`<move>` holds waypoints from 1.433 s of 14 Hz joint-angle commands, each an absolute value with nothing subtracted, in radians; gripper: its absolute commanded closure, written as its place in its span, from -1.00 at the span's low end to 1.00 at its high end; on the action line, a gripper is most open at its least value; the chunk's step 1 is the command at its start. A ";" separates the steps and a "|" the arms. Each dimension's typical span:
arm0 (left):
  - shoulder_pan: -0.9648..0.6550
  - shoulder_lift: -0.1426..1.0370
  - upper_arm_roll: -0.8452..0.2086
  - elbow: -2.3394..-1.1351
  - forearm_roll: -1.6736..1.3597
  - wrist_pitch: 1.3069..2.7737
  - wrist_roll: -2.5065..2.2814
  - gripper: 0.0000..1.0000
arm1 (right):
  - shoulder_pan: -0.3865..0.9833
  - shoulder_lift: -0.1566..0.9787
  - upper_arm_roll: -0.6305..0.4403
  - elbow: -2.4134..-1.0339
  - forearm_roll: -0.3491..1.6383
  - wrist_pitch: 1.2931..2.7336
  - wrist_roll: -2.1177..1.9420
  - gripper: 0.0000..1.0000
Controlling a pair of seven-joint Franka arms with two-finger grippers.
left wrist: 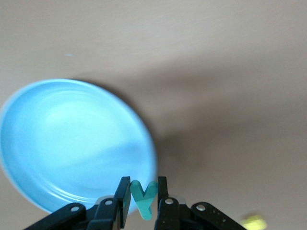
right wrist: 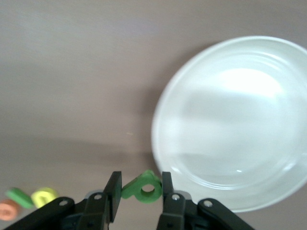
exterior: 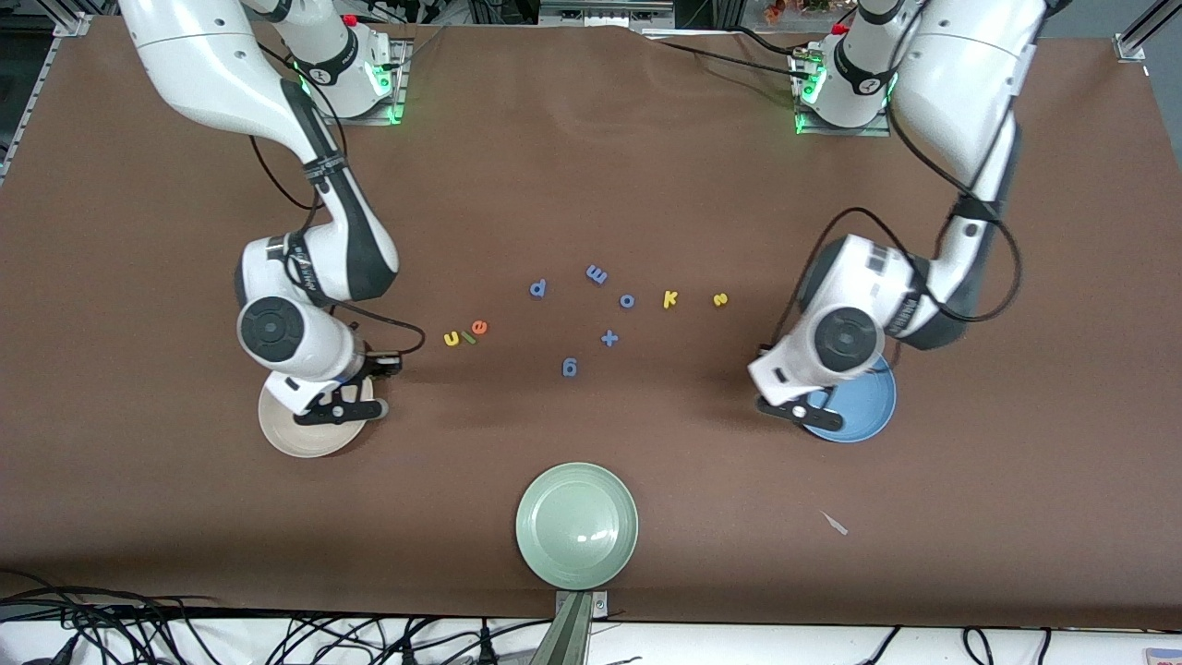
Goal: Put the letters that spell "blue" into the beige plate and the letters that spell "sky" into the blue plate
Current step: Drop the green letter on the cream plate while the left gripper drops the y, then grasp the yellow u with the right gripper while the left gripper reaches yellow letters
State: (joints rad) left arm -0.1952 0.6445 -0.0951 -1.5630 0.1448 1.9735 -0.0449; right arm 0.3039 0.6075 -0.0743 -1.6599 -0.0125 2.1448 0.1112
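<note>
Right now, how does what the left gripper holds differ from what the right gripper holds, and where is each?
The left gripper is shut on the teal y; the right gripper is shut on the dark green b. The y hangs at the blue plate's edge; the b hangs just beside the beige plate's rim. The y is forked, the b has a closed loop. Both are small foam letters, not yet released.

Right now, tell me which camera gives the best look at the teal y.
The left wrist view: the teal y fills the gap between the left gripper's jaws, at the blue plate's rim. The front view hides it under the left arm's hand. The right wrist view does not show it.
</note>
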 commanded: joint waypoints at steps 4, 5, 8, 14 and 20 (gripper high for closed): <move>-0.135 0.640 -0.112 -1.594 0.161 1.977 0.058 -1.00 | 0.310 0.580 -0.109 -1.732 -0.028 2.163 0.058 0.32; -0.143 0.638 -0.113 -1.594 0.157 1.974 0.048 -1.00 | 0.311 0.580 -0.110 -1.732 -0.029 2.163 0.060 0.06; -0.147 0.618 -0.162 -1.598 0.149 1.944 0.000 -1.00 | 0.311 0.584 -0.110 -1.729 -0.029 2.163 0.084 -0.49; -0.147 0.554 -0.353 -1.735 0.133 1.974 -0.339 -1.00 | 0.368 0.617 -0.077 -1.710 -0.014 2.172 0.435 -0.49; -0.143 0.477 -0.399 -2.018 0.147 2.254 -0.460 -1.00 | 0.431 0.661 -0.026 -1.712 0.029 2.229 0.820 -0.49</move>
State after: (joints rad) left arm -0.1564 0.5468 -0.4015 -1.8754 0.1420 2.1419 -0.4189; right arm 0.4198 0.6568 -0.0278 -1.7026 0.0076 2.2106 0.7363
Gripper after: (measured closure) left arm 0.000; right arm 0.251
